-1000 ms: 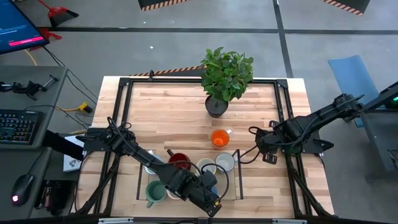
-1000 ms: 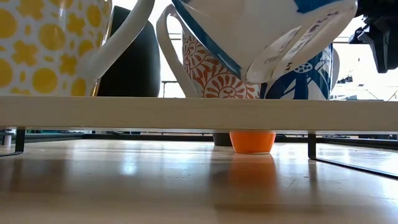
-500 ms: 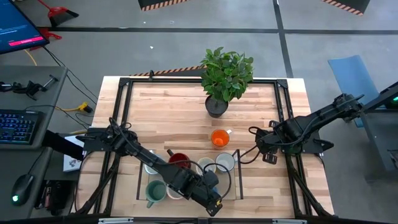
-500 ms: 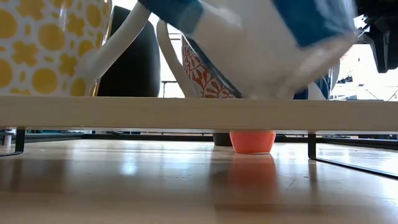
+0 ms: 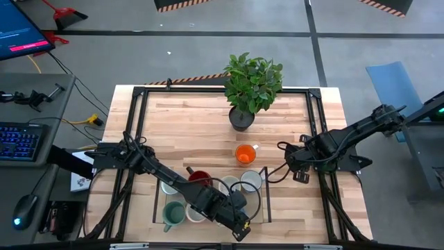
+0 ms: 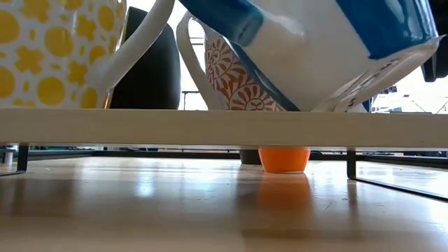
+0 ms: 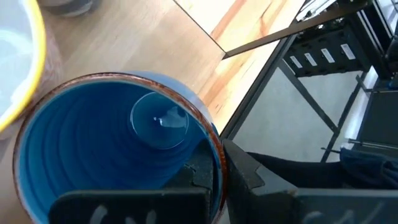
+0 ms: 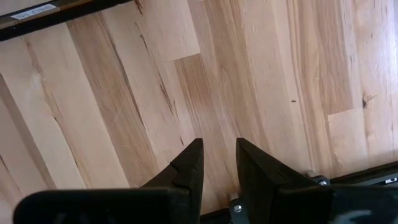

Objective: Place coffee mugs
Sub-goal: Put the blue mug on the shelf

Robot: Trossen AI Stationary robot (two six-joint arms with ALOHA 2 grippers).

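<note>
My left gripper [image 5: 232,206] reaches over the front of the table, shut on a blue mug [image 7: 118,155] that hangs tilted above a raised pale shelf [image 6: 210,127]. On that shelf stand a teal mug [image 5: 172,214], a dark red mug [image 5: 200,178] and several white mugs [image 5: 250,182]. The low view shows a yellow-dotted mug [image 6: 42,49] and an orange-patterned mug [image 6: 234,80] there. An orange mug [image 5: 245,154] stands on the table farther back. My right gripper [image 8: 216,163] hangs open at the table's right side, pointing down over bare wood. My left gripper holds the blue mug by its brown-edged rim [image 7: 217,158], with one finger inside the mug and one outside the wall. The fingers come slanting down from the table's left. The mug [image 6: 329,49] is lifted clear of the shelf and tilted.
A leafy plant in a dark pot [image 5: 241,118] stands at the far middle of the table. A black frame [image 5: 142,111] runs around the tabletop. Bare wood [image 5: 187,132] lies between the shelf and the plant.
The blue mug has swung in my left gripper's hold and now hangs lower over the shelf, still tilted and clear of it. My left gripper has barely moved.
</note>
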